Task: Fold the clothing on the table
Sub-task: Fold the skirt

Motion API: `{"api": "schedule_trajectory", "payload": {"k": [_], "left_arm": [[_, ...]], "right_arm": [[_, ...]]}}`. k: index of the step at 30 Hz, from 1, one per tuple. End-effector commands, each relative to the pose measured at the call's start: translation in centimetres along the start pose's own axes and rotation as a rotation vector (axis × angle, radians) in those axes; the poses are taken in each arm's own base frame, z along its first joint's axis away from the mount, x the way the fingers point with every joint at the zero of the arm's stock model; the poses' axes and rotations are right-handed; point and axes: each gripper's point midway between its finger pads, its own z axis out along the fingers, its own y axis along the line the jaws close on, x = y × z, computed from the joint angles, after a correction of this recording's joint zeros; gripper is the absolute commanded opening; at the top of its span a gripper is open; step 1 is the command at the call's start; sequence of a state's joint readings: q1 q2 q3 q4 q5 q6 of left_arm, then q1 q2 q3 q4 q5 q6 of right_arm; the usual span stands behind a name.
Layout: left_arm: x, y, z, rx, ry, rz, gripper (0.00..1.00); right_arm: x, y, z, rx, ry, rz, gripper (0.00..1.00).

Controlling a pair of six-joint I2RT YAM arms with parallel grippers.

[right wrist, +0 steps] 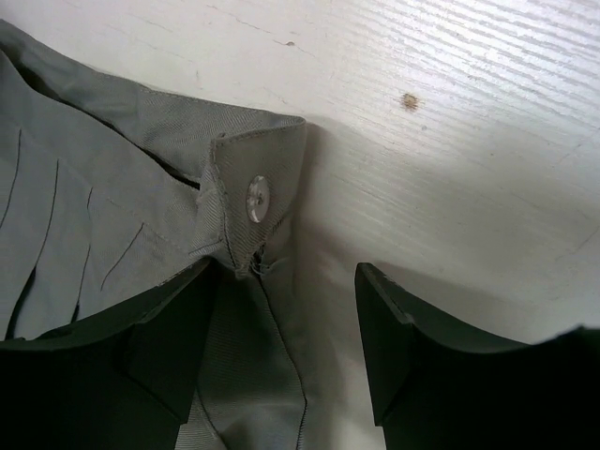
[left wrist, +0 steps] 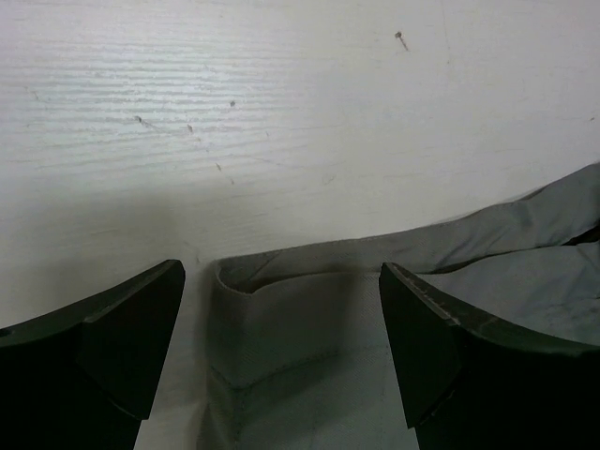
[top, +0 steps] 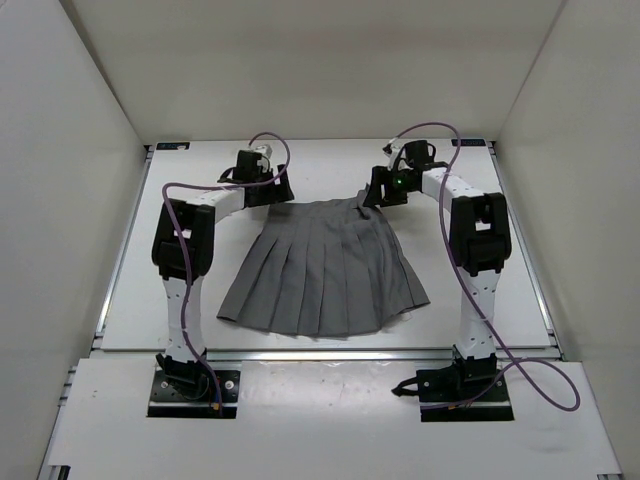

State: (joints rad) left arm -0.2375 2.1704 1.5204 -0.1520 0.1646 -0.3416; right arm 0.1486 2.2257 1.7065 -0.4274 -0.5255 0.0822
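We see the grey pleated skirt lying flat mid-table, its waistband at the far side. Our left gripper stands wide open astride one waistband corner. Our right gripper, jaws apart but narrower, sits over the buttoned corner, clamping nothing.

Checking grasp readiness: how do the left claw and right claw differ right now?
The left claw gapes wider than the right claw. The left claw frames a plain folded end of the skirt's waistband; the right claw sits at the end with the button, half over cloth, half over bare table. Both are open at the waistband.
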Motion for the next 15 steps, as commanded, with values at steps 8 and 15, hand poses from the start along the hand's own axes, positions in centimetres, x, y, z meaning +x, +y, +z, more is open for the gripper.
{"api": "schedule_trajectory", "payload": {"k": [8,15], "left_arm": [[-1.6,0.3,-3.9,0.018,-0.045,-0.020,0.97],[1.7,-1.5,-3.9,0.058,0.009,0.012,0.91]], "right_arm": [[-1.7,-0.2,-0.3,-0.061,-0.050,0.046,0.58],[-0.8,0.4,0.7,-0.085,-0.027,0.057,0.54]]}}
